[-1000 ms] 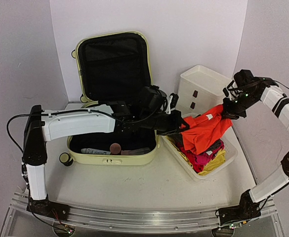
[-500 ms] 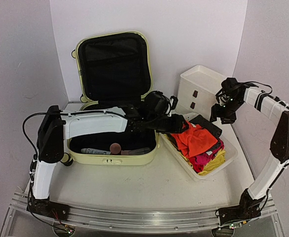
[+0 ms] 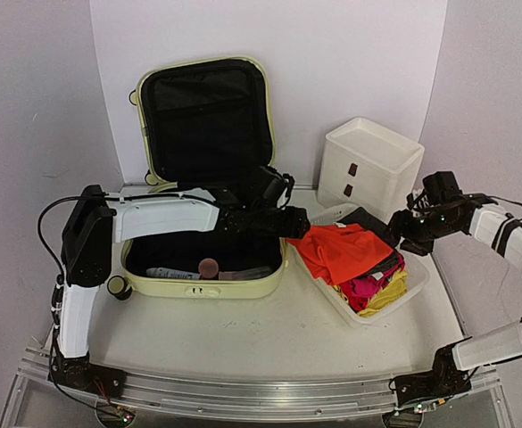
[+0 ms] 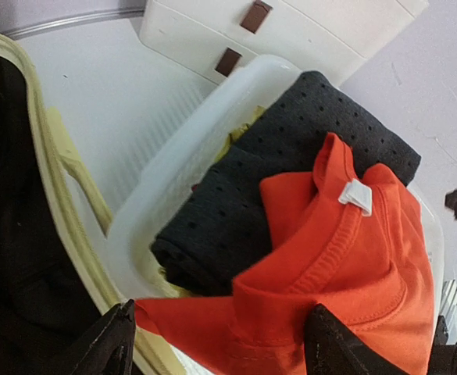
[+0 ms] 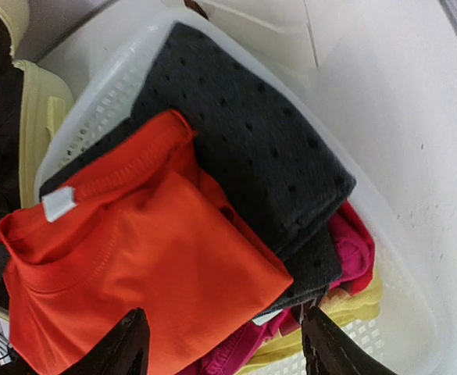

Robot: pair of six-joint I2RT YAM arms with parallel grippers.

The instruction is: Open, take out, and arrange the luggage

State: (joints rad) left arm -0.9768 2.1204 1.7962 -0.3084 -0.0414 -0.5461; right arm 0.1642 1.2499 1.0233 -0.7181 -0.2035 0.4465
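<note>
Luggage (image 3: 203, 287), pale yellow-green hard-shell suitcase, sits left of white plastic mesh basket (image 3: 414, 287); left gripper (image 3: 302, 226) nearer than right gripper (image 3: 401, 225), both spread, empty.

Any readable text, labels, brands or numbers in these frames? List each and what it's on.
No readable text in any view.
On the orange shirt, the white neck tag: no print visible.
In the luggage, the tube: too small to make out any print.

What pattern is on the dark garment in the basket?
Dark garment: charcoal with small dots; best in right wrist view.
</note>
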